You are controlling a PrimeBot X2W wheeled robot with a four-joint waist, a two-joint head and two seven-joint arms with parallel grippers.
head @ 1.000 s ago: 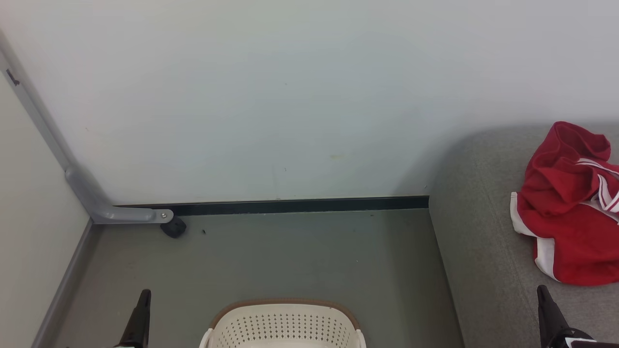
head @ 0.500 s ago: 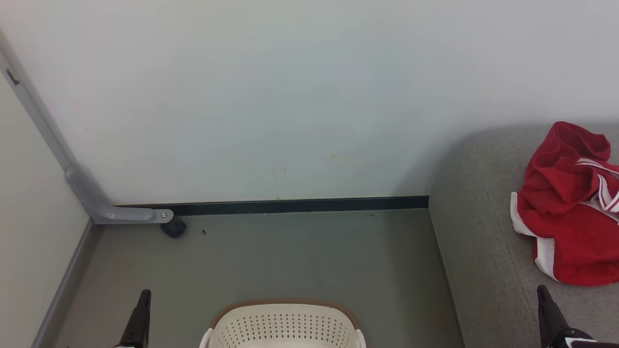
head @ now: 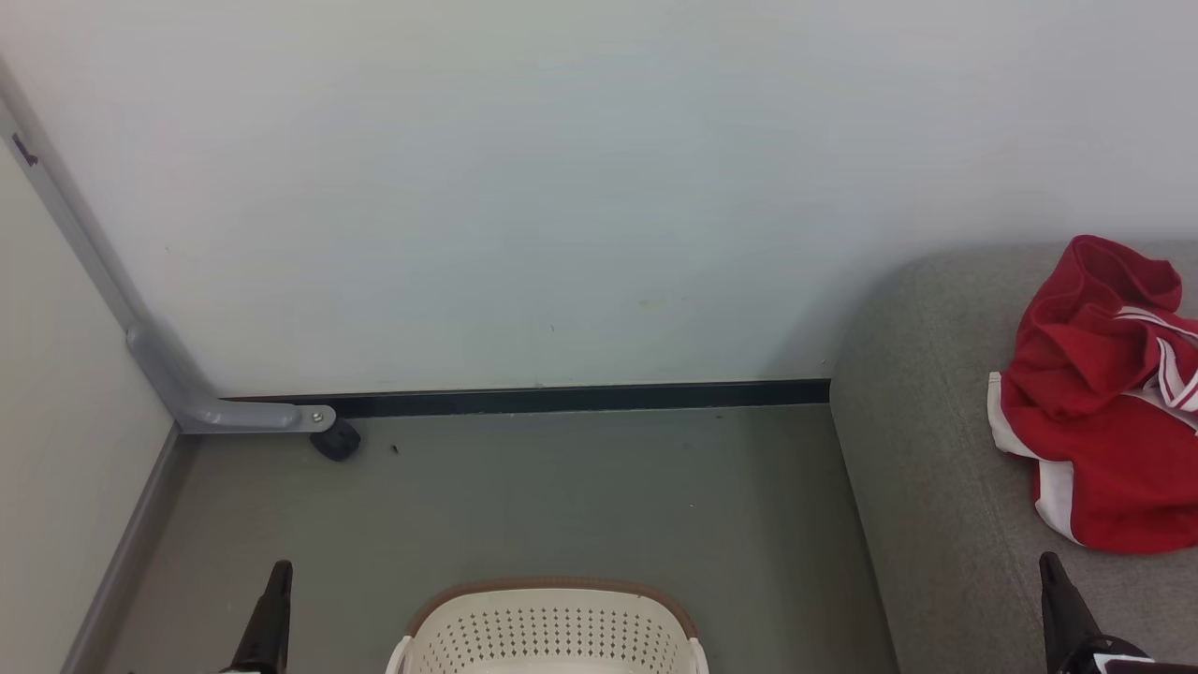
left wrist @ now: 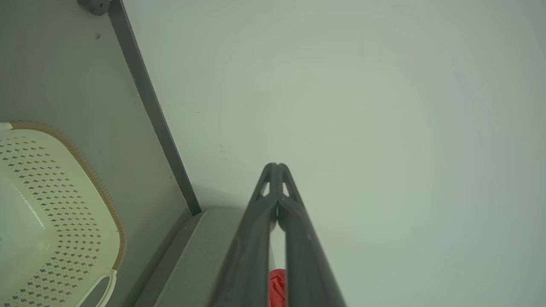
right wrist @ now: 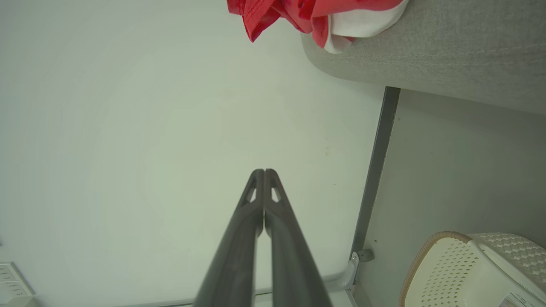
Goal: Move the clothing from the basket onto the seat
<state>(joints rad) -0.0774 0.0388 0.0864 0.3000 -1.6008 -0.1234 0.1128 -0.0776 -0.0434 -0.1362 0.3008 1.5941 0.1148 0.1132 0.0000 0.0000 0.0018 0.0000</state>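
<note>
1. running down the left corner: grey metal strut [head: 178, 388], bent along the floor [head: 562, 496] and ending at a small black wheel [head: 335, 440], beside the black skirting strip [head: 580, 398].
2. left fingers [head: 270, 622]: lower left of the head view, dark, pointing up the view. closed, tips pressed together in the left wrist view. over bare floor, apart from the basket.
3. basket [head: 552, 629]: bottom centre of the head view, cut by the lower edge. cream, perforated, brown rim, a pale handle at each side. stands on the floor, well apart from the wall.
4. wall [head: 562, 187]: pale and plain, across the whole back.
5. seat [head: 927, 487]: right side, grey fabric, rounded corner toward the wall, near the basket.
6. clothing [head: 1104, 402]: red with white panels and thin white stripes. crumpled heap lying on top of the seat, cut by the right edge of the head view.
7. right fingers [head: 1062, 608]: lower right of the head view, dark. closed, tips together in the right wrist view. over the seat, near the clothing and apart from it. whether they touch the cushion cannot be told.
</note>
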